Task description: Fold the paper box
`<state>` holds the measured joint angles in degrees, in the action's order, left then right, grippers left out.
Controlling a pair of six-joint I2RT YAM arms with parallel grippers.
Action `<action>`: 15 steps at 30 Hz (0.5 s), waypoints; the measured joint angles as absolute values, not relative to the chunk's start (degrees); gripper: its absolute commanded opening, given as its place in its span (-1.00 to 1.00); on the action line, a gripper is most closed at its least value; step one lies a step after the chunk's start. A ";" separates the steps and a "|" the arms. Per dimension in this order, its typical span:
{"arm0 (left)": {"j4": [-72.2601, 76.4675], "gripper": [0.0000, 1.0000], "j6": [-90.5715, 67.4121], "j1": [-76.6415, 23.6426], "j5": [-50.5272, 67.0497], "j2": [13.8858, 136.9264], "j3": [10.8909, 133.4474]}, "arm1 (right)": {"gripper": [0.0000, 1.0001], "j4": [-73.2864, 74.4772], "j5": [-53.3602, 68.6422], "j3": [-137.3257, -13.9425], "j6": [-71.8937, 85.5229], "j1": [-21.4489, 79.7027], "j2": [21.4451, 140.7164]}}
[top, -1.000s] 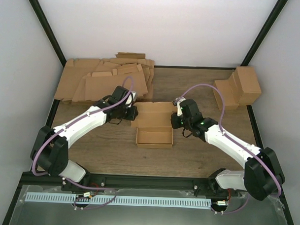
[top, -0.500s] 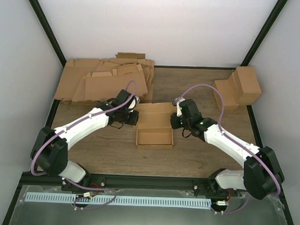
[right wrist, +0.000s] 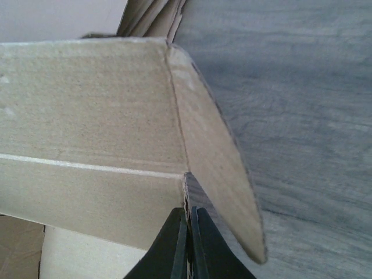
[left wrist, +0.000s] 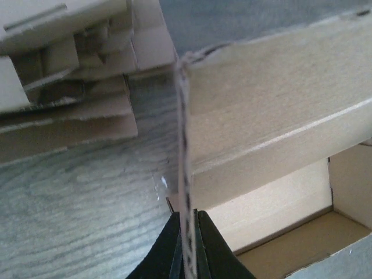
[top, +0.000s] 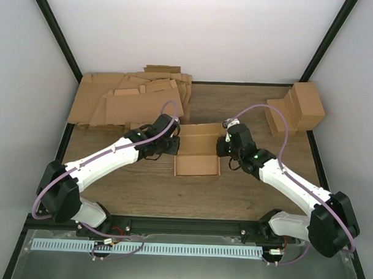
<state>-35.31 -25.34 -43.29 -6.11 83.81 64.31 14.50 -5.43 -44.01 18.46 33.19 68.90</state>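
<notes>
Shifted right, paper box (top: 196,165) sits pinched by left hand (left wrist: 186,221) and right hand (right wrist: 188,214), cardboard heap (top: 132,104) just behind.

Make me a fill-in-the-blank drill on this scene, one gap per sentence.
The left claw is ____ on a side flap of the paper box. The right claw pinches the flap on the box's ____ side. The heap of cardboard sheets lies at the back, on the ____ side.
Missing words: shut, right, left.
</notes>
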 measured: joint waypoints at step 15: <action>-17.65 -0.92 -27.83 -47.00 -17.45 84.33 61.87 | -0.96 -4.62 -17.85 -36.71 22.81 33.71 68.99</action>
<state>-17.65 -27.83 -47.00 -17.45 84.33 61.87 -4.62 -17.85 -36.71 22.81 33.71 68.99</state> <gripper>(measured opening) 0.041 0.025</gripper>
